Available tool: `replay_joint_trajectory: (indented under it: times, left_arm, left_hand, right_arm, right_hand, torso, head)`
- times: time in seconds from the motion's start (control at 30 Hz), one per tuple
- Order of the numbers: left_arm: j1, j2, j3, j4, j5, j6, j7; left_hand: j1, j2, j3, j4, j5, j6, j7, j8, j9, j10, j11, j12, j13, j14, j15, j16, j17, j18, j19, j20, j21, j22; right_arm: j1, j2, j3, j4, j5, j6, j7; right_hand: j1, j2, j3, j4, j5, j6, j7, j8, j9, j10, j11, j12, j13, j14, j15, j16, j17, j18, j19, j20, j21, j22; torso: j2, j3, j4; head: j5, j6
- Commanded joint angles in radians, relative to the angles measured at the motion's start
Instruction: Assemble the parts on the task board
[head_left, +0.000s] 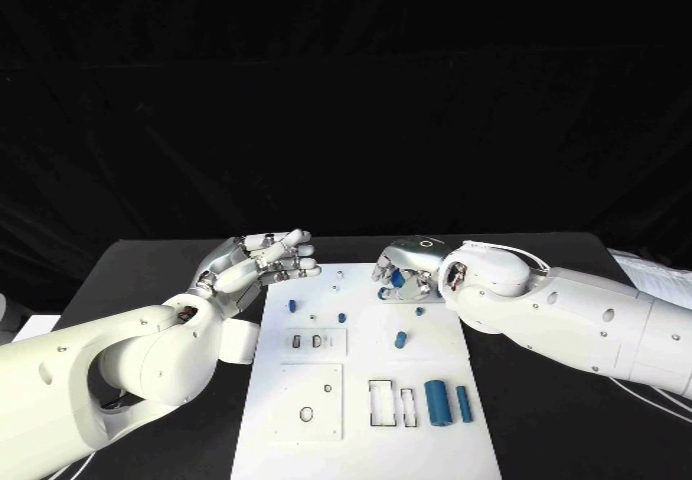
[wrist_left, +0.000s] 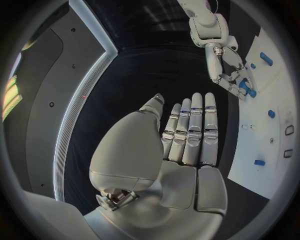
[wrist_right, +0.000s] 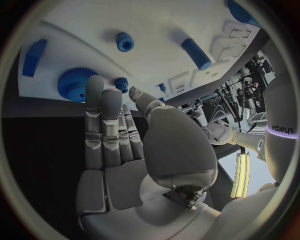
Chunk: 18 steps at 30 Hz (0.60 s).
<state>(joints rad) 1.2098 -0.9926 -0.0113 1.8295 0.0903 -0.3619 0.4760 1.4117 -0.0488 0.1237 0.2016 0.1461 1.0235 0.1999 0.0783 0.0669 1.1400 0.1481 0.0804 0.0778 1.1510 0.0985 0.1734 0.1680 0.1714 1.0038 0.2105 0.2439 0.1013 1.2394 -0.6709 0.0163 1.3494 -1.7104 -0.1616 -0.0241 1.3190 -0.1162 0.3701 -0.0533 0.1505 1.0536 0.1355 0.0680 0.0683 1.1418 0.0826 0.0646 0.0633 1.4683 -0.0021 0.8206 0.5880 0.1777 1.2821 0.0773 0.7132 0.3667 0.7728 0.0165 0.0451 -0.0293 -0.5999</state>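
Observation:
The white task board (head_left: 361, 440) lies in the middle of the black table. My right hand (head_left: 405, 268) hovers low over its far end, fingers straight and close together, holding nothing. Its fingertips (wrist_right: 94, 85) lie at the edge of a large blue gear (wrist_right: 74, 84), with a small blue gear (wrist_right: 120, 84) beside them; whether they touch is unclear. The gears (head_left: 392, 291) peek out under that hand. My left hand (head_left: 267, 258) is raised beside the board's far left corner, flat and empty, fingers (wrist_left: 195, 130) straight. The right hand (wrist_left: 230, 67) and gears (wrist_left: 245, 89) also appear there.
Loose blue parts lie on the board: a short peg (head_left: 291, 305), a small piece (head_left: 342, 318), a cylinder (head_left: 401, 340), and two larger cylinders (head_left: 436, 396) (head_left: 463, 402) near the front right. Empty slots (head_left: 307, 341) and a rectangular frame (head_left: 381, 403) mark the board. White papers (head_left: 656, 275) lie far right.

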Motion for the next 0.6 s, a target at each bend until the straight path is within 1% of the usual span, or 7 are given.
replay_joint_trajectory:
  times: [0.03,0.07,0.17,0.2,0.33,0.47,0.6]
  left_arm:
    - [0.003,0.001,0.001,0.004,0.004,0.020,0.003]
    - [0.004,0.001,0.001,0.005,0.004,0.019,0.002]
    - [0.005,-0.001,0.001,0.005,0.004,0.018,0.000]
    - [0.005,-0.001,0.001,0.005,0.004,0.018,0.000]
    - [0.006,-0.004,0.001,0.006,0.004,0.017,-0.002]
    - [0.007,-0.005,0.001,0.004,0.004,0.017,-0.003]
    - [0.007,-0.004,0.001,0.001,0.004,0.017,-0.005]
  left_hand:
    - [0.002,-0.002,0.000,-0.006,-0.005,-0.001,0.006,-0.003,-0.001,-0.005,0.000,-0.004,-0.002,-0.003,0.005,-0.004,0.001,0.011,-0.001,0.004,-0.005,-0.001]
    - [0.002,-0.002,0.000,-0.007,-0.005,-0.001,0.006,-0.003,-0.001,-0.006,0.000,-0.004,-0.002,-0.003,0.005,-0.004,0.001,0.011,-0.001,0.004,-0.005,-0.001]
    - [0.002,-0.002,0.000,-0.007,-0.005,-0.002,0.006,-0.005,-0.001,-0.007,0.001,-0.005,-0.002,-0.003,0.006,-0.005,0.002,0.011,-0.001,0.004,-0.006,-0.001]
    - [0.002,-0.002,0.000,-0.007,-0.005,-0.002,0.006,-0.005,-0.001,-0.007,0.001,-0.005,-0.002,-0.003,0.006,-0.005,0.002,0.011,-0.001,0.004,-0.006,-0.001]
    - [0.002,-0.002,0.000,-0.007,-0.005,-0.002,0.006,-0.005,-0.001,-0.007,0.001,-0.005,-0.002,-0.003,0.006,-0.005,0.002,0.011,-0.001,0.004,-0.006,-0.001]
    - [0.002,-0.001,0.001,-0.007,-0.004,-0.002,0.007,-0.005,-0.001,-0.008,0.001,-0.007,-0.003,-0.003,0.006,-0.006,0.002,0.011,-0.001,0.004,-0.006,-0.002]
    - [0.002,-0.001,0.001,-0.008,-0.004,-0.002,0.007,-0.006,-0.001,-0.008,0.001,-0.007,-0.003,-0.003,0.006,-0.006,0.002,0.011,-0.001,0.004,-0.006,-0.002]
  right_arm:
    - [0.000,0.007,0.000,-0.008,-0.026,0.037,-0.001]
    - [0.000,0.009,0.000,-0.012,-0.027,0.041,-0.001]
    - [0.000,0.013,-0.001,-0.017,-0.031,0.052,-0.003]
    - [0.000,0.014,-0.001,-0.019,-0.033,0.056,-0.004]
    - [0.000,0.015,-0.001,-0.022,-0.038,0.068,-0.009]
    - [-0.001,0.015,-0.001,-0.023,-0.046,0.078,-0.013]
    - [-0.001,0.013,-0.001,-0.023,-0.054,0.080,-0.015]
  right_hand:
    - [0.005,-0.011,0.002,0.011,-0.006,-0.002,0.001,-0.003,0.001,-0.003,0.001,-0.002,-0.001,0.030,-0.004,0.034,0.034,0.000,-0.005,-0.001,0.030,0.030]
    - [0.005,-0.010,0.004,0.013,-0.005,0.000,0.001,-0.003,0.001,-0.001,0.001,-0.001,0.000,0.031,-0.004,0.054,0.055,-0.003,-0.001,-0.001,0.048,0.052]
    - [0.008,-0.011,0.012,0.021,-0.005,0.008,0.000,-0.002,0.002,0.007,0.000,0.000,0.000,0.036,-0.006,0.116,0.120,-0.011,0.013,0.000,0.108,0.122]
    - [0.008,-0.011,0.014,0.023,-0.005,0.011,0.000,-0.001,0.003,0.009,-0.001,0.000,0.000,0.037,-0.005,0.134,0.139,-0.014,0.016,-0.001,0.125,0.142]
    - [0.010,-0.014,0.022,0.030,-0.006,0.017,0.001,-0.001,0.003,0.015,-0.002,-0.001,0.000,0.033,-0.005,0.172,0.176,-0.018,0.019,-0.001,0.166,0.186]
    - [0.012,-0.016,0.029,0.036,-0.007,0.024,0.000,-0.001,0.004,0.022,-0.004,-0.001,0.000,0.032,-0.006,0.210,0.214,-0.024,0.025,0.000,0.208,0.234]
    - [0.013,-0.017,0.034,0.040,-0.008,0.028,-0.001,-0.001,0.004,0.027,-0.004,0.000,0.000,0.032,-0.007,0.235,0.241,-0.028,0.030,0.001,0.237,0.268]
  torso:
    - [0.004,0.0012,0.0024]
    - [0.004,0.0008,0.0036]
    - [0.006,0.0017,0.0047]
    - [0.006,0.0023,0.0035]
    - [0.007,0.0027,0.0005]
    - [0.008,0.0019,0.0006]
    - [0.010,0.0026,0.0011]
  head:
    - [-0.004,0.002]
    - [-0.007,0.003]
    - [-0.004,0.002]
    - [-0.002,0.002]
    - [-0.002,-0.001]
    - [-0.001,-0.002]
    - [-0.001,-0.002]
